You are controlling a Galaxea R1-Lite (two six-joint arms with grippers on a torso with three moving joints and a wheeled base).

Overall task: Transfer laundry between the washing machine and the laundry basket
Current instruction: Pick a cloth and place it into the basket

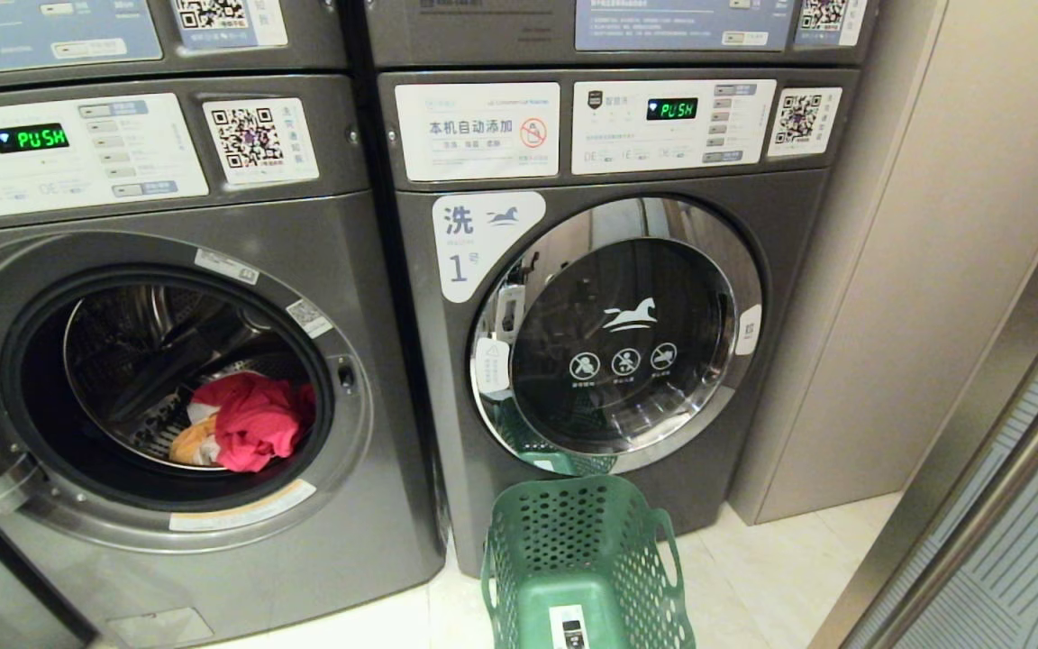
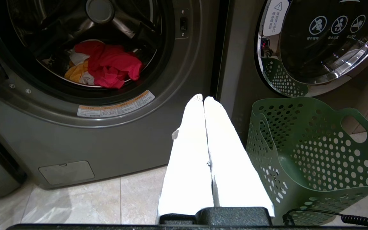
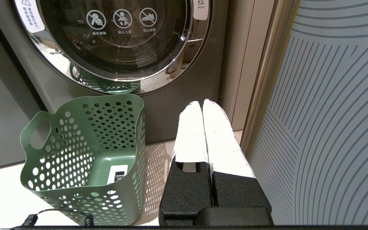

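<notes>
Nothing started yet: both arms parked low. Left end effector has its white-wrapped fingers pressed together and empty, aimed at the seam between the two machines; right end effector likewise together and empty, pointing at the base of the right machine. Laundry is in the open grey front-loading washer at the left of the head view: a crumpled red garment on top, with a yellow-orange piece and some white cloth under it, all at the front bottom of the steel drum. Empty green perforated plastic laundry basket sits on the tile floor at bottom centre, in front of the closed chrome-rimmed door of the right machine. My read: unload direction, left arm is the better placed one. Spread the fingers before entering, come in over the lower door lip, clear of the gasket, pinch the red bundle at its highest fold. Lift clear of the rim before swinging across, or trailing cloth may snag. Release well inside the basket.
</notes>
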